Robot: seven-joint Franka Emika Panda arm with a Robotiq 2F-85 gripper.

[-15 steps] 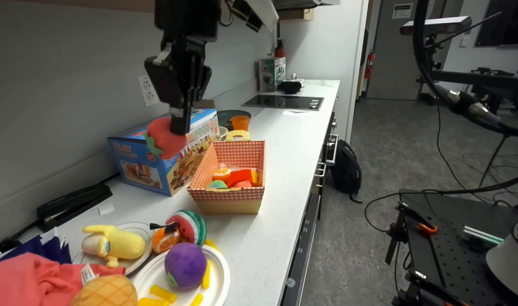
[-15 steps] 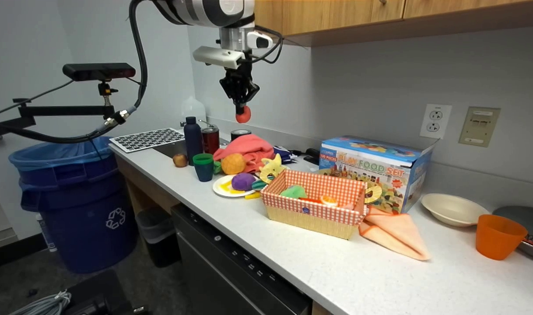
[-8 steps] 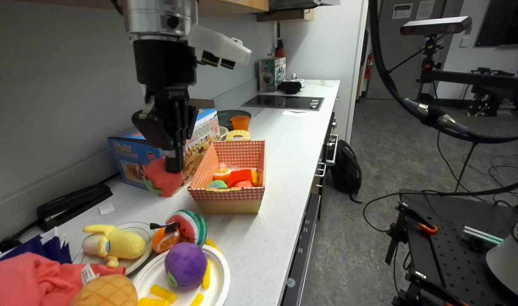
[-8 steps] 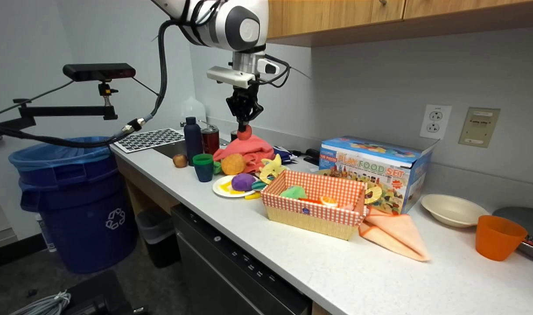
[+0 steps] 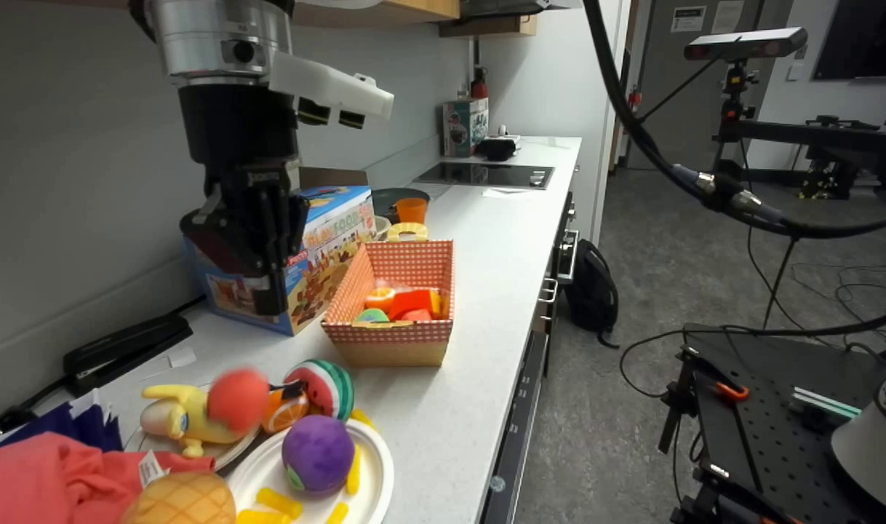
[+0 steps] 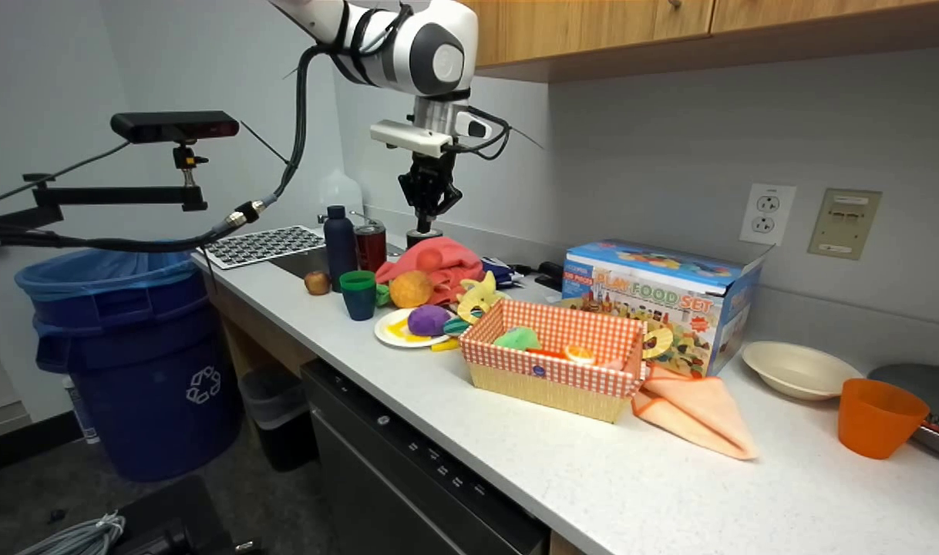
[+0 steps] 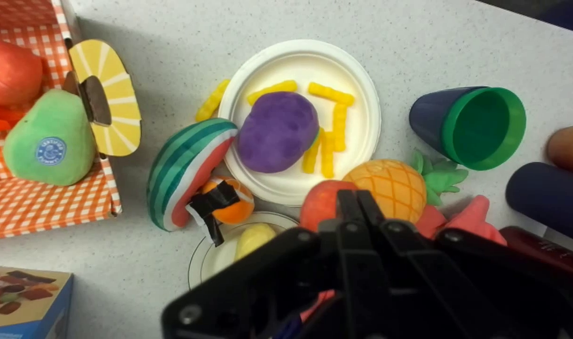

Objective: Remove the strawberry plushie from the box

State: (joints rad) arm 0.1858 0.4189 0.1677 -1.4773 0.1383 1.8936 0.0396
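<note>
Leftmost from where I stand lies a crumpled coral-pink cloth (image 5: 57, 477), and next along is a long yellow soft banana toy (image 5: 194, 413). Over the banana toy's right side, as I see it, is the small red rounded soft strawberry plushie (image 5: 239, 399), its outline smeared, so I take it to be dropping; whether it touches the banana toy I cannot tell. Above it and slightly right hangs the black jointed hard-bodied gripper (image 5: 270, 302), a clear gap between the two; it is closed right up and has hold of nothing. Farther right a round purple soft toy (image 5: 318, 453) rests on a round white paper-looking plate (image 5: 374, 473), and past that stands the square-cornered box (image 5: 392, 354) with red-checked upper walls and tan woven-looking sides, several bright food toys (image 5: 410, 304) lying in it. The plushie is outside that box, well to its left, so the step in hand looks like the release, and the removal itself seems done. The next move, I judge, calls for patience: let the plushie settle, watch that its round shape doesn't roll away, then raise the gripper clear without brushing anything
</note>
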